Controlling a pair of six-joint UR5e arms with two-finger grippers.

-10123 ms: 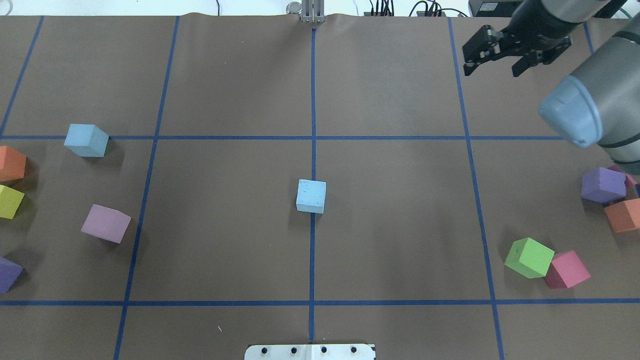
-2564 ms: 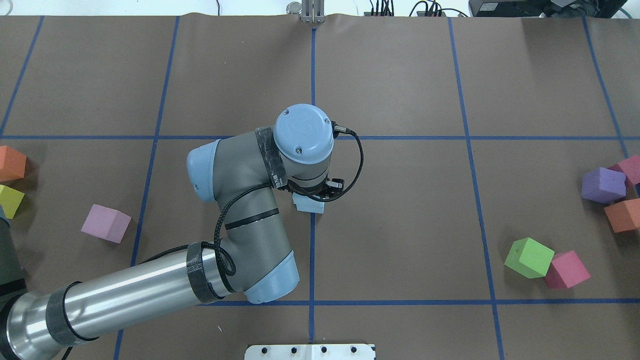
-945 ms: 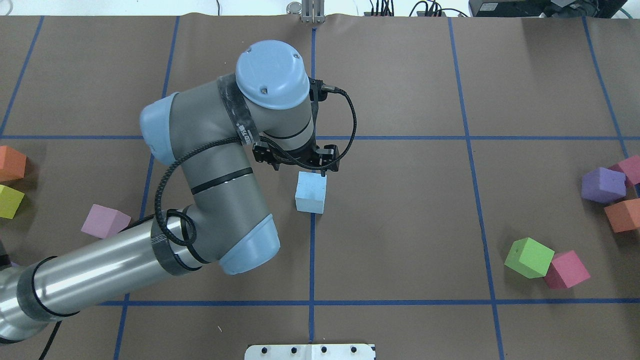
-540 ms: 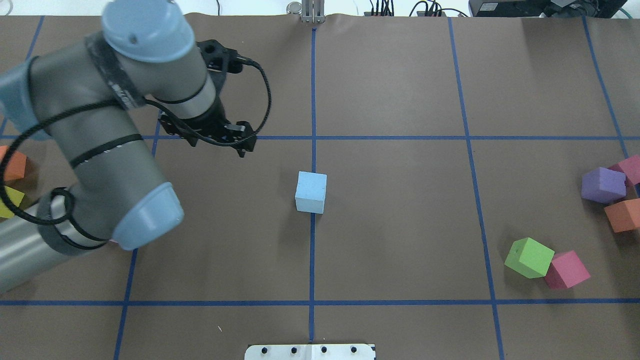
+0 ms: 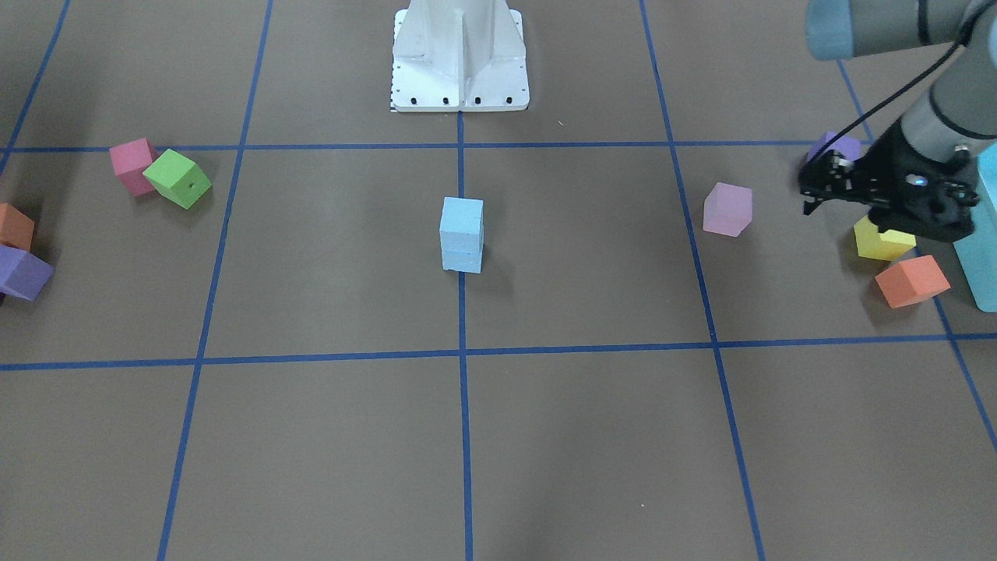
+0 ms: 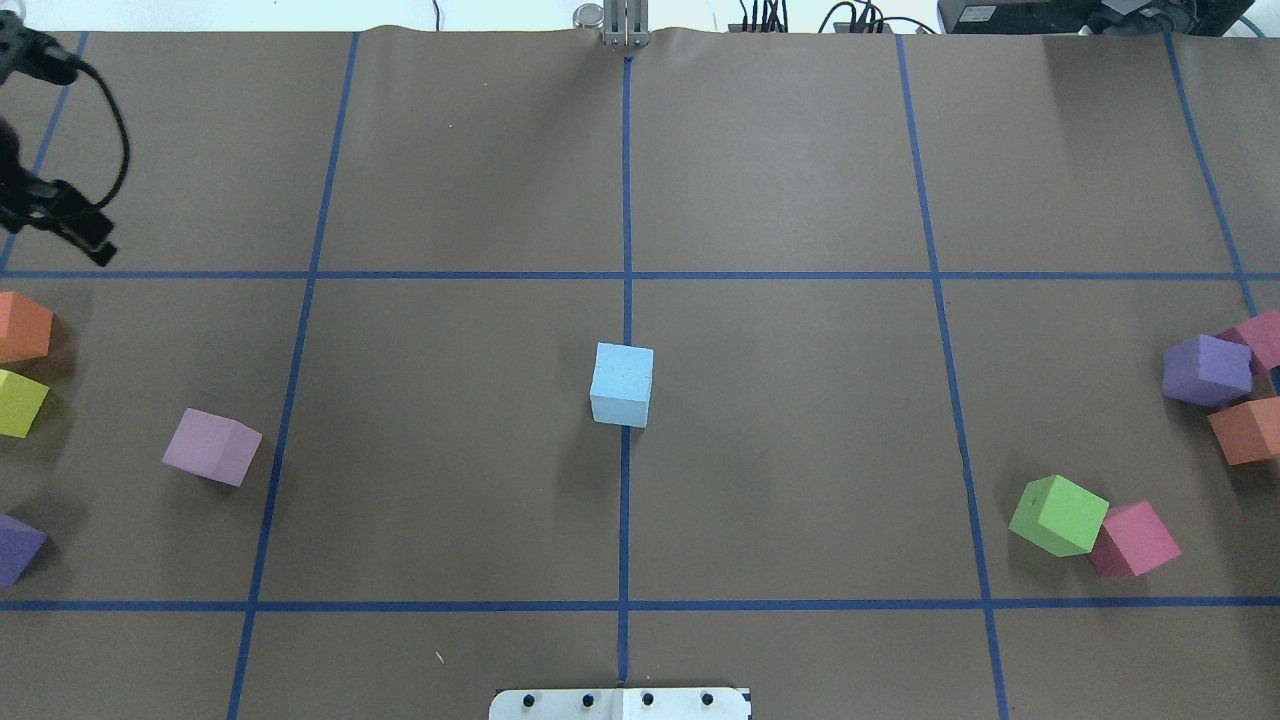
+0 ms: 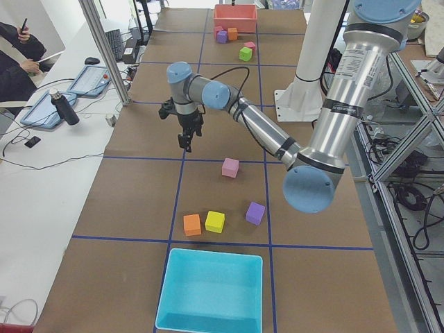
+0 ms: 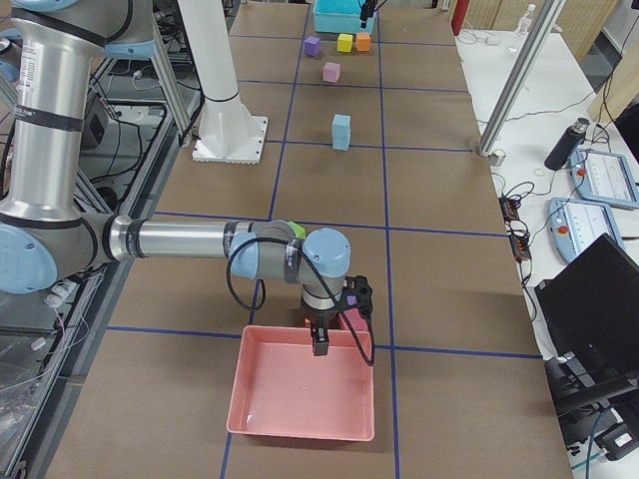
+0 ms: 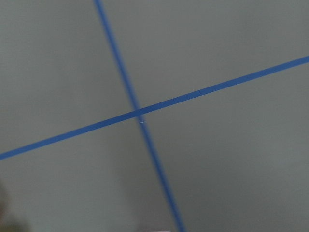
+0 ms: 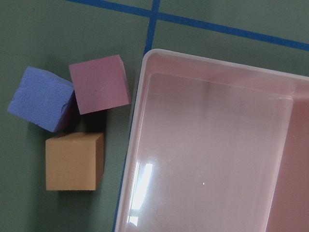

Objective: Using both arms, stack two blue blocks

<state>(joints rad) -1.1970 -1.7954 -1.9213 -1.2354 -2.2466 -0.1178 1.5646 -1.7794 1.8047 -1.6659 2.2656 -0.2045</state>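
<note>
**Blue blocks.** The upper blue block [image 5: 461, 215] sits squarely on the lower blue block [image 5: 462, 260], sides close to flush. The column stands at the centre of the bench [image 5: 311, 436], on the middle tape line [image 5: 465, 436]. From overhead only the upper one shows.

**Left claw** [image 5: 818, 183]. Released, jaws seemingly parted, carrying nothing. A second ago it hung to one side of the column. It has since swung well apart, to the robot's left end of the bench, above bare table near a tape crossing.

**Right claw** [image 8: 321, 344]. Poised over a corner of the pink tray [image 8: 300, 394] at the robot's right end. It appears only in a side view, so clenched or released cannot be told.

**Change.** Ten seconds ago one blue block lay alone at the centre and the other far off on the left. Now both share one column, and nothing touches them.

**Assessment.** The stack stands unaided after the release, so the task looks complete. Only parking the arms appears to be left.
</note>
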